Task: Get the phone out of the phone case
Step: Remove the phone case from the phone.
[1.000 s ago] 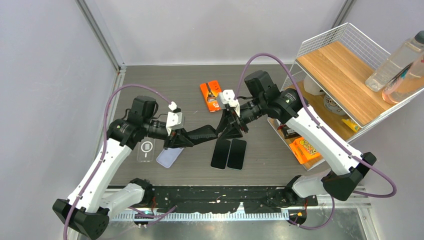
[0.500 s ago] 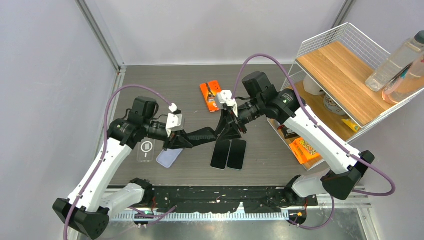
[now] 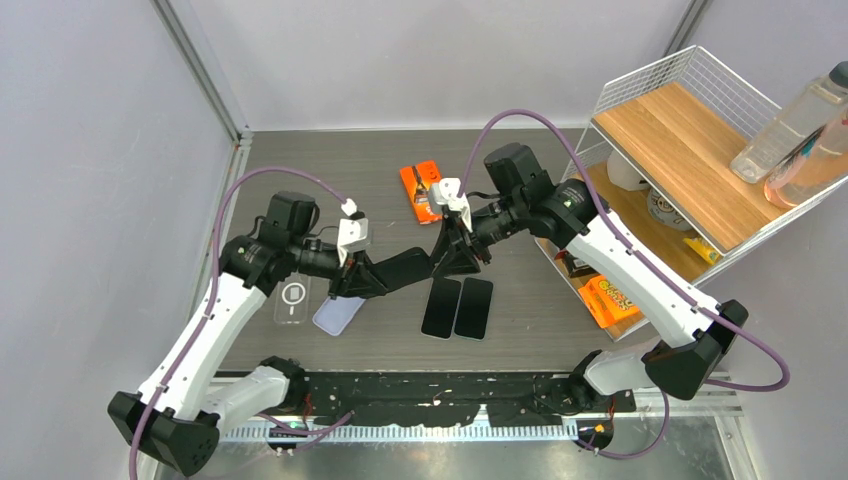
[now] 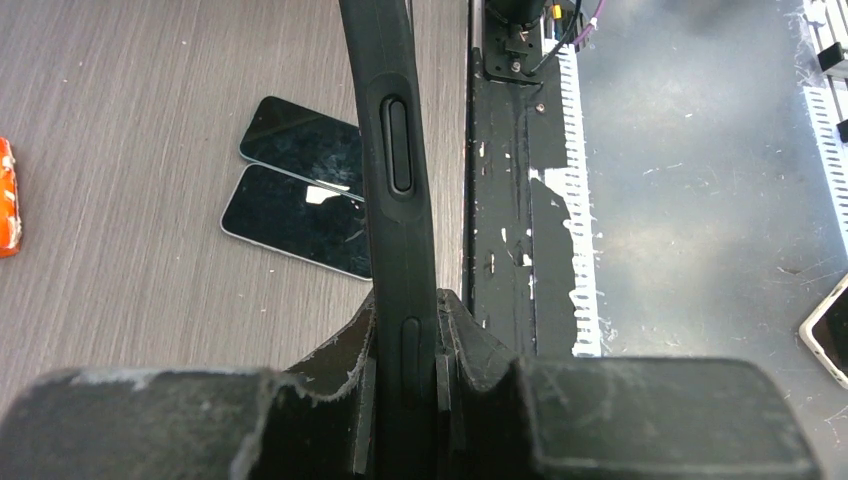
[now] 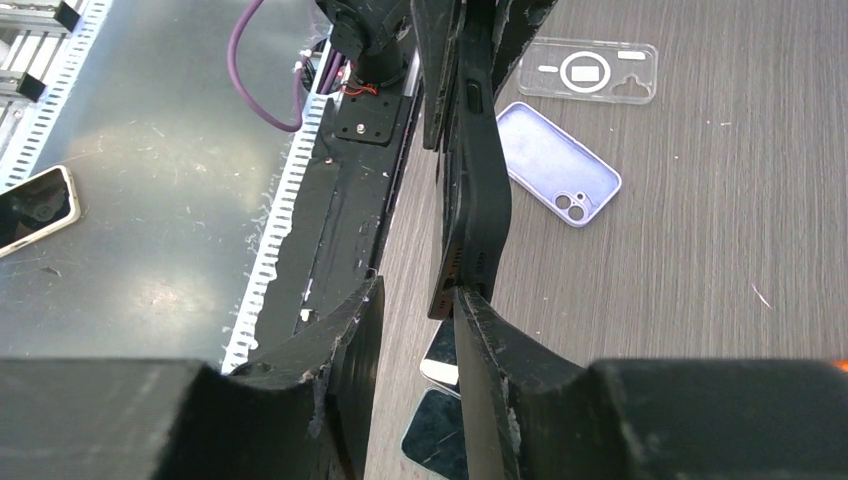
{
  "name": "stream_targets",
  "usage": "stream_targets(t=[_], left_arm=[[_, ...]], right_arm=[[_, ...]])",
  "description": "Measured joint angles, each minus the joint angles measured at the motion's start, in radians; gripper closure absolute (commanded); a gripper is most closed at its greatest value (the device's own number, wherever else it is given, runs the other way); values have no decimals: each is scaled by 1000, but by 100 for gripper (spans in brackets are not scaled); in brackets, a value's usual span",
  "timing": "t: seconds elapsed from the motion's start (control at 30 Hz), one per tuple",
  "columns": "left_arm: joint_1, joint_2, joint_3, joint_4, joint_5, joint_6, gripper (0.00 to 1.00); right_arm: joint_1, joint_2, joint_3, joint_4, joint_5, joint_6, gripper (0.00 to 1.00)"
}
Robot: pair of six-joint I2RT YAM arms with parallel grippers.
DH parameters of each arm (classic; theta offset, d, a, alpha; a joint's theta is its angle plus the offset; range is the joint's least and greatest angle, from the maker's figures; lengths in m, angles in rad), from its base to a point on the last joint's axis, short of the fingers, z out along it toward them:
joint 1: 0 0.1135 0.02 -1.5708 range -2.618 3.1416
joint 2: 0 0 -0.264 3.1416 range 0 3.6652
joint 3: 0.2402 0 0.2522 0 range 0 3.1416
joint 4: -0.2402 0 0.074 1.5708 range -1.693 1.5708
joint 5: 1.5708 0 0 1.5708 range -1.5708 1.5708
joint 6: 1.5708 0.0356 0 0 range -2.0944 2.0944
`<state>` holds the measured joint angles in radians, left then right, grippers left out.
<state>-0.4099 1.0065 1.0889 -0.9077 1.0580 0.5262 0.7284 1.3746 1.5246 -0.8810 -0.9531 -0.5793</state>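
The left gripper (image 4: 405, 390) is clamped on one end of the black phone case (image 3: 405, 268) in mid-air above the table (image 3: 520, 320); the right gripper (image 5: 415, 330) is at the far end, part open. The case looks rubbery and pliable — the phone inside stiff, slick — so peel at a corner lip. Both arms reach inward, forearms level.

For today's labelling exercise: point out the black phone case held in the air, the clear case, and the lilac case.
black phone case (image 4: 398, 180), left wrist view, on its side edge by the button.
clear case (image 5: 590, 71), right wrist view, on its ring.
lilac case (image 5: 545, 160), right wrist view, on its back.
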Motion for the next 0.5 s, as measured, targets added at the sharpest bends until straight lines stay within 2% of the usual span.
stream_targets(t=[0.5], left_arm=[[0,12,-7,-3,5,-8,100]], right_arm=[[6,9,-9,23,41,43,61]])
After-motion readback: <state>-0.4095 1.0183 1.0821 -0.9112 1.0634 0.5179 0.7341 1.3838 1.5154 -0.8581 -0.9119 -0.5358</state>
